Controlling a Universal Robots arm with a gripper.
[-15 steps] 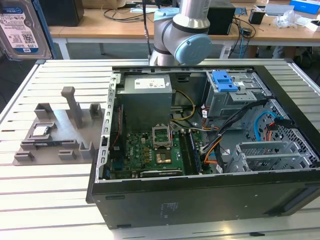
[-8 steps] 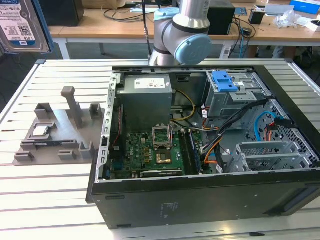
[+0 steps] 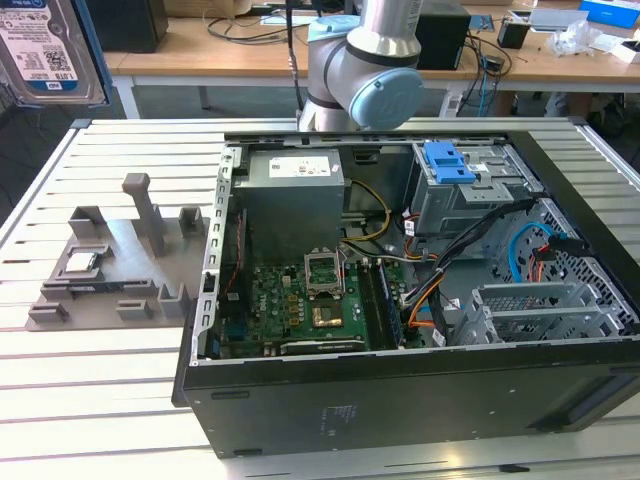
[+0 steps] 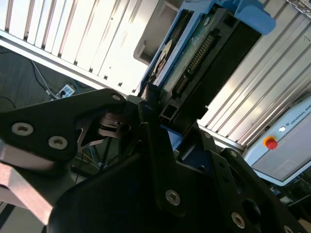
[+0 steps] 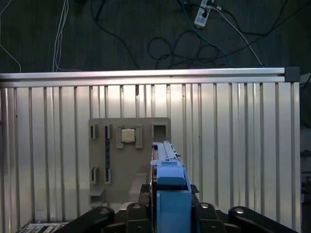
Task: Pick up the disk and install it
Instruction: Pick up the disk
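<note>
Right now the disk [image 5: 167,167] is pinched tight in the gripper [image 5: 170,191]. It stands on its thin edge and sticks out past the fingertips. It hangs in the air, well above the gray holder [image 5: 112,145] on the table [image 5: 233,145].

The grip seems to be on one end only, so most of the disk juts out free. That could mean trouble. A bump or a fast swing might twist the disk in the grip. It might even slip out and drop onto the metal slats below. If it sits crooked, it may catch on the edge of its slot in the computer case [image 3: 400,410] and not slide in.

The disk is a flat silver box clipped in a blue plastic frame. In the second wrist view, its green board and a row of pins show. In the exterior view, its white label with a blue band shows.

Below the gripper, a small silver chip [image 5: 128,135] sits in the holder. Farther off, the case lies open on the table.
</note>
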